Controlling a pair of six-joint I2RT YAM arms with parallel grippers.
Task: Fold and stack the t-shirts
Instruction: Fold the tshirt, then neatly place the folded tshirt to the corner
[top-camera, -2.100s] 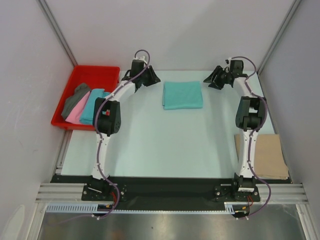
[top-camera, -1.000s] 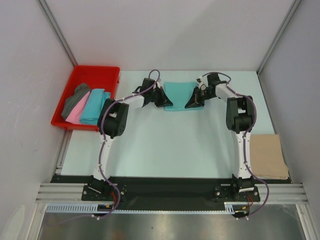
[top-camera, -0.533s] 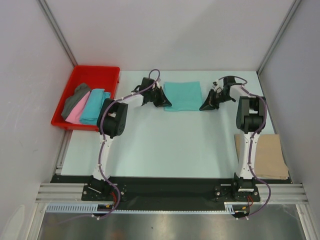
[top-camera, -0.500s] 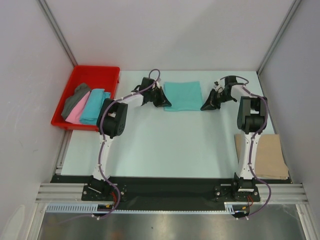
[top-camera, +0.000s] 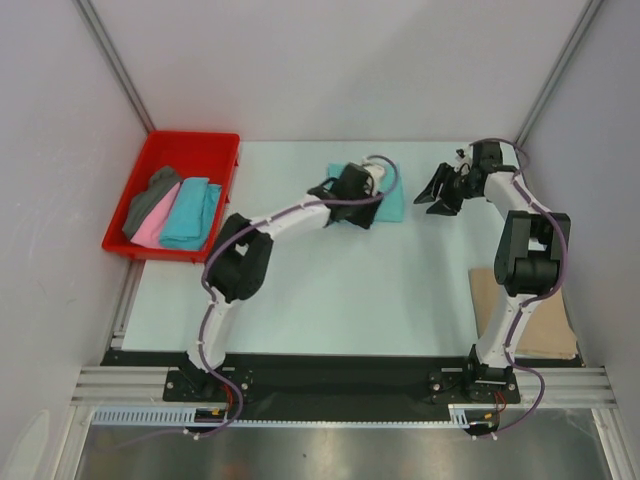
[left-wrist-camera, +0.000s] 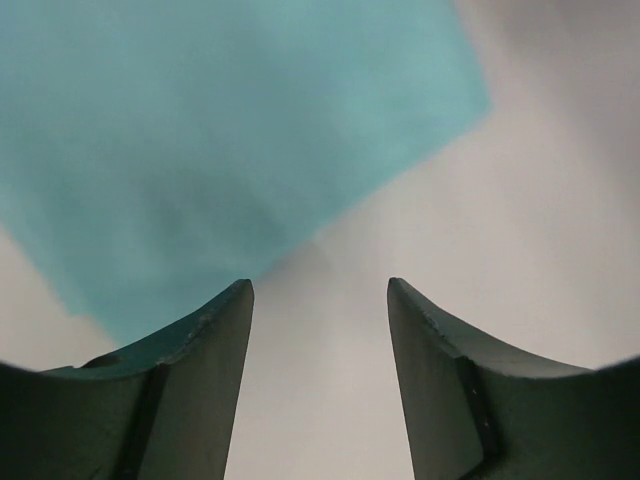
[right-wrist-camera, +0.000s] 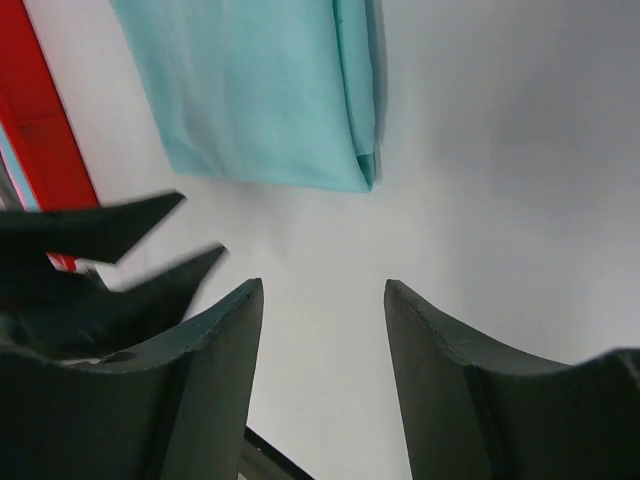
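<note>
A folded mint green t-shirt (top-camera: 392, 203) lies at the back middle of the table, also in the left wrist view (left-wrist-camera: 200, 150) and the right wrist view (right-wrist-camera: 270, 90). My left gripper (top-camera: 350, 205) reaches across it and hides most of it from above. It is open (left-wrist-camera: 320, 290), with only bare table between its fingers, and the shirt's edge is just beyond the left finger. My right gripper (top-camera: 428, 200) hangs open (right-wrist-camera: 322, 285) to the shirt's right, apart from it and holding nothing. A flat tan cardboard sheet (top-camera: 545, 315) lies at the right edge.
A red tray (top-camera: 175, 155) at the back left holds dark grey (top-camera: 150, 198), pink (top-camera: 155, 225) and turquoise (top-camera: 190, 212) t-shirts. Its rim (right-wrist-camera: 50, 140) shows in the right wrist view, beside the left gripper's blurred fingers (right-wrist-camera: 110, 230). Grey walls close in on three sides.
The left gripper was nearly shut and the right one half open at the mint green shirt's side edges; both now stand open. The left arm swung right over the shirt. The right gripper drew back to the right.
</note>
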